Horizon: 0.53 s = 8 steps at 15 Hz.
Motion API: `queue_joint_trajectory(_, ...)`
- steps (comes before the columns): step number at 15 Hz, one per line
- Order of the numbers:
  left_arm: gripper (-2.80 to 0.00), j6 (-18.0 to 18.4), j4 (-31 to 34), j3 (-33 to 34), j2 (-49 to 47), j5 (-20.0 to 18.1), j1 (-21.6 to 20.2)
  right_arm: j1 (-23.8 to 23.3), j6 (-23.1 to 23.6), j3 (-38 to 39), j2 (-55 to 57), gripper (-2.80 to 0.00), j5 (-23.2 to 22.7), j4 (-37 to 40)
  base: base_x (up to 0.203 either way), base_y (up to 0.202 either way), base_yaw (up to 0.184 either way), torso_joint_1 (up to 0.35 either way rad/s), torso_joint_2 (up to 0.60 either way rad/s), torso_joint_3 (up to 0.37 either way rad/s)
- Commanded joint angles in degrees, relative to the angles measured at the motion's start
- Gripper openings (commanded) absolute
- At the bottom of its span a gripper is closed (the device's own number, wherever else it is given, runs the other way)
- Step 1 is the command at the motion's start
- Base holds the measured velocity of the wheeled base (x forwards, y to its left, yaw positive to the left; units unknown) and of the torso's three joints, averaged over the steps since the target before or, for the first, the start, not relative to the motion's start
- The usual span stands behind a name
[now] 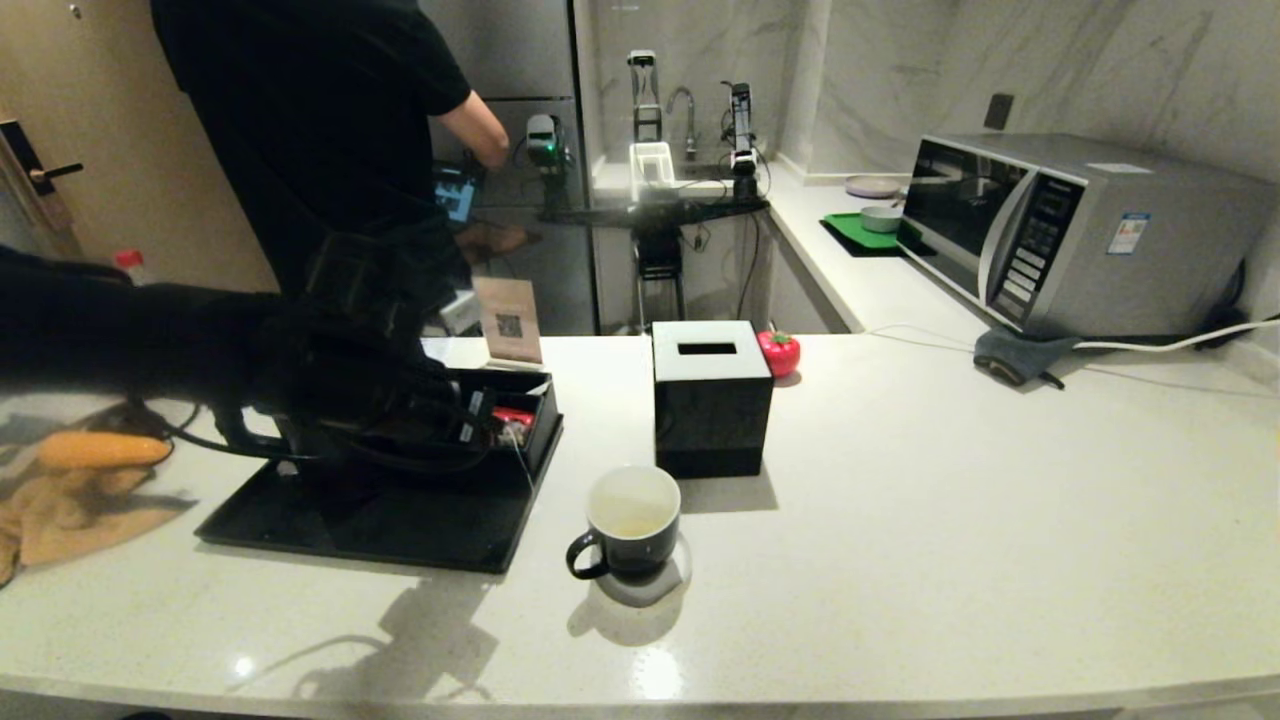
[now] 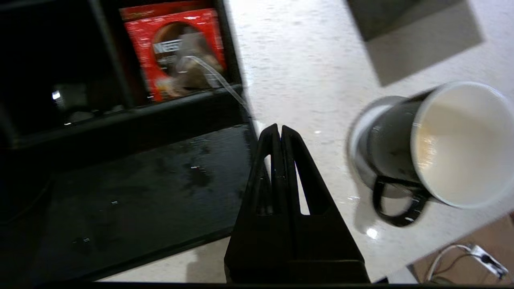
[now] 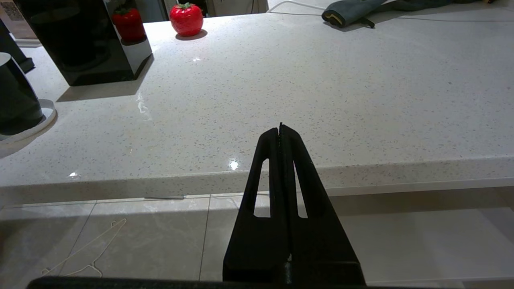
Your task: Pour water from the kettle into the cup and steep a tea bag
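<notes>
On the pale speckled stone counter [image 1: 900,480] sits the cup [image 1: 632,520], a small dark glossy mug with a white inside and a loop handle, parked on a round light-coloured coaster [image 1: 668,585] just in front of the black cube tissue box [image 1: 708,400] with its white slotted top. You can see a bit of yellowish liquid pooled at the bottom of the cup.

To its left is a flat black tray [image 1: 400,520], shiny and wet-looking in the left wrist view, with droplets on it. At the tray's back there's a black compartment box holding a red packet [image 2: 176,52]. A thin pale string [image 2: 219,82] runs from over that packet down toward the left gripper [image 2: 280,130], whose jaws are pressed together so there's basically no gap. Whether the string is actually pinched there, can't tell. The bag itself lies on the red packet, but I haven't spotted the kettle; the dark left arm covers most of the tray's back.

Right gripper [image 3: 280,128] is off the counter's near edge over the tiled floor, tips pressed together too, holding nothing.

Other stuff: a little glossy red tomato-shaped thing [image 1: 779,352] beside the tissue box, a grey cloth [image 1: 1015,355] by the metal microwave [image 1: 1080,235], and a person in black [image 1: 320,130] behind the counter.
</notes>
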State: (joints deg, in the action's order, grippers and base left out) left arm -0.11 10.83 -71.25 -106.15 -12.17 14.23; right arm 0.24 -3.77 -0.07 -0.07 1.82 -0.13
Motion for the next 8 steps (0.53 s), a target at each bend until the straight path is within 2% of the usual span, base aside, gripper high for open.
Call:
queue_joint_trajectory(1, -2.8, 0.2, 0.2, -1.3, -1.8, 1.1, -0.5, 0.0, 0.0, 0.0, 0.1, -2.8, 0.0, 0.0, 0.0, 0.0, 0.0, 0.0, 0.0, 0.0)
queue_joint_trajectory(4, -2.8, 0.3, 0.2, -2.7, -3.7, 1.7, -0.8, 0.0, 0.0, 0.0, 0.1, -2.8, 0.0, 0.0, 0.0, 0.0, 0.0, 0.0, 0.0, 0.0)
queue_joint_trajectory(5, 0.0, 0.3, 0.2, -3.1, -4.1, 2.3, -1.0, 0.0, 0.0, 0.0, 0.1, -2.8, 0.0, 0.0, 0.0, 0.0, 0.0, 0.0, 0.0, 0.0)
queue_joint_trajectory(8, 0.0, 0.6, 0.1, -3.2, -5.2, 2.8, -1.2, 0.0, 0.0, 0.0, 0.1, -2.8, 0.0, 0.0, 0.0, 0.0, 0.0, 0.0, 0.0, 0.0)
